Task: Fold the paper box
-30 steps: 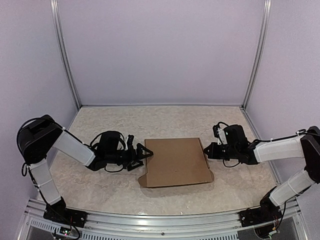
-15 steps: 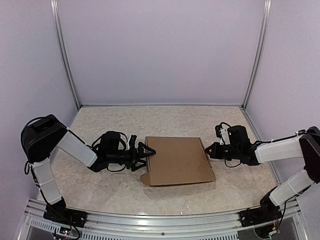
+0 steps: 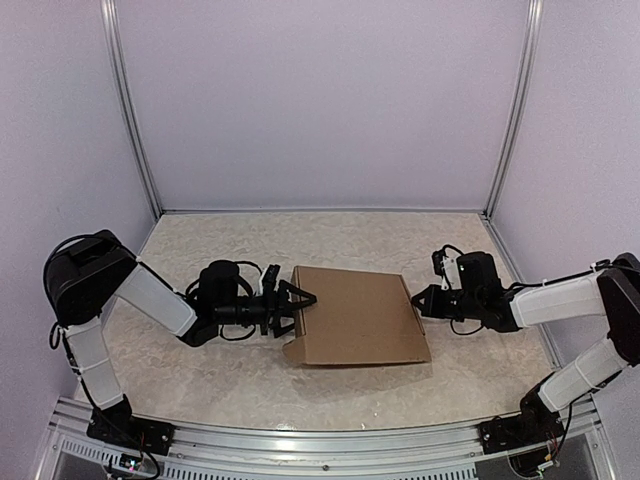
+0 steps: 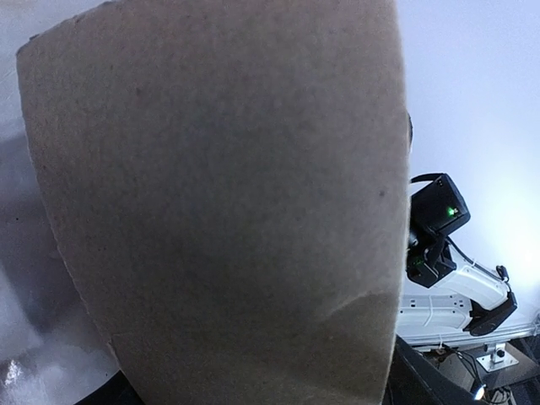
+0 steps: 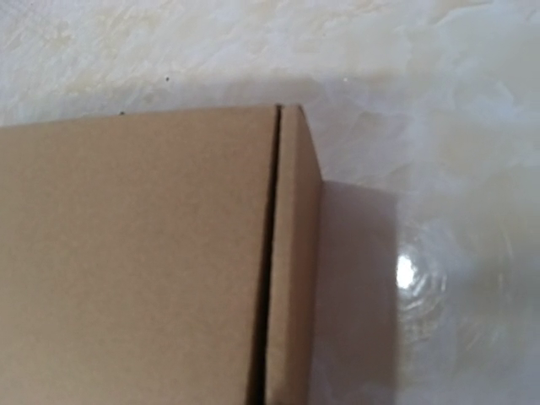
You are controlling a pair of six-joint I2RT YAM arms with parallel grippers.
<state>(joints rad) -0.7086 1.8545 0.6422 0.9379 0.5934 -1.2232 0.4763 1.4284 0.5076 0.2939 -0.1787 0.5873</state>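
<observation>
The paper box is a plain brown, closed, shallow box lying in the middle of the table. My left gripper is open at the box's left edge, its fingers spread above and below that edge. In the left wrist view the cardboard fills most of the frame, with dark finger parts at the bottom corners. My right gripper is at the box's right edge. Its fingers do not show in the right wrist view, which shows the box's top and a side seam.
The table top is pale and marbled, with lilac walls on three sides and metal posts at the back corners. A metal rail runs along the near edge by the arm bases. The right arm shows past the cardboard in the left wrist view.
My left gripper has moved right and a little away from me, at the box's left edge. The box has shifted slightly right. My right gripper has barely moved.
</observation>
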